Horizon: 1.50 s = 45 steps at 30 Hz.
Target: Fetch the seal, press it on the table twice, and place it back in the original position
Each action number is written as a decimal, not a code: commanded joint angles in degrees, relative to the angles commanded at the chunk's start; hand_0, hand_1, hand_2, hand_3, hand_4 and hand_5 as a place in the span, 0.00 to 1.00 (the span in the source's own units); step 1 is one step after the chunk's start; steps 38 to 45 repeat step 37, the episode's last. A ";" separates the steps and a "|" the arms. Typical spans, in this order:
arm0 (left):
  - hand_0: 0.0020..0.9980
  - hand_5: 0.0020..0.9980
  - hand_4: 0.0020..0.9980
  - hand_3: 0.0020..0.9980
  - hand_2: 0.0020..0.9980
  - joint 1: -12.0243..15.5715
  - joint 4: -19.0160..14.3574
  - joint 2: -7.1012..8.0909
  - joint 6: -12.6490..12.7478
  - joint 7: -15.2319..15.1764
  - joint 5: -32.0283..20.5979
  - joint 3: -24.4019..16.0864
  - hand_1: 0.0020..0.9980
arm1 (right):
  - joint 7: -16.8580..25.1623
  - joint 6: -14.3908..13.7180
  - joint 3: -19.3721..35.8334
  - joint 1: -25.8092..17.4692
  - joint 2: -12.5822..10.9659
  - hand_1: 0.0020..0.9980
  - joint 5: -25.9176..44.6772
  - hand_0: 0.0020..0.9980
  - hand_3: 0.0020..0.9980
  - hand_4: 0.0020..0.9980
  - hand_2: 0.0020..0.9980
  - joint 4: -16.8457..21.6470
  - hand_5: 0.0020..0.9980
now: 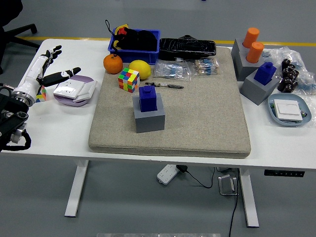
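A blue seal [147,98] stands upright in a grey block holder [149,116] on the grey felt mat [197,113], left of its middle. My left hand [47,69] hovers over the table's left end, well left of the seal, fingers spread and holding nothing. Its thumb points toward a white and lilac device [74,89]. A second blue seal [266,72] sits in another grey holder [259,88] at the right. The right arm is out of view.
A Rubik's cube [128,79], an orange [113,63] and a lemon [139,67] lie behind the seal. A blue bin [135,42], black case [187,48], orange cylinders [253,43] and a blue dish [289,111] line the back and right.
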 joint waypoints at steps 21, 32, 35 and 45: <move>0.97 0.41 0.97 0.96 0.97 0.02 -0.04 -0.12 -0.06 0.09 0.09 0.11 0.98 | -0.07 0.00 -0.06 -0.21 -0.10 0.78 0.06 0.87 0.74 0.80 0.74 -0.04 0.57; 0.97 0.41 0.97 0.96 0.97 0.29 -0.09 -0.32 -0.09 0.12 0.15 -0.30 0.98 | -0.02 0.06 0.33 -0.50 0.11 0.78 -0.14 0.87 0.74 0.80 0.74 -0.06 0.57; 0.97 0.41 0.97 0.96 0.97 0.29 -0.14 -0.24 -0.08 0.13 0.16 -0.37 0.98 | 0.01 0.02 0.39 -0.42 0.06 0.78 -0.18 0.87 0.74 0.80 0.74 -0.02 0.57; 0.97 0.41 0.97 0.96 0.97 0.25 -0.11 -0.20 -0.09 0.14 0.17 -0.34 0.98 | 0.05 -0.01 0.49 -0.31 0.05 0.78 -0.18 0.87 0.74 0.80 0.74 0.04 0.57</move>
